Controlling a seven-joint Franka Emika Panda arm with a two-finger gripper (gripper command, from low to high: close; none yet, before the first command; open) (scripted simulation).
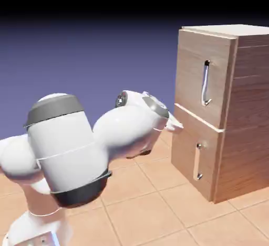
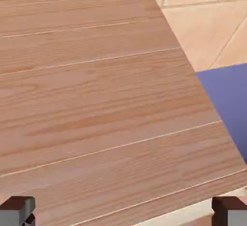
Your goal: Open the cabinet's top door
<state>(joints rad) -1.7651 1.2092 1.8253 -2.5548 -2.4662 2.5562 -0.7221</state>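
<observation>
Cabinet door (image 1: 202, 77), the top one, stands closed at two o'clock in the exterior view; your hand (image 1: 175, 126) hangs at its lower edge, near seven o'clock from the long handle (image 1: 205, 83), probably poised to rise toward it; the lower handle (image 1: 197, 162) sits just beneath, a likely snag.

In the hand view, your fingertips (image 2: 18, 210) stand wide apart with no handle between them; wood grain (image 2: 96, 104) fills ten o'clock.
</observation>
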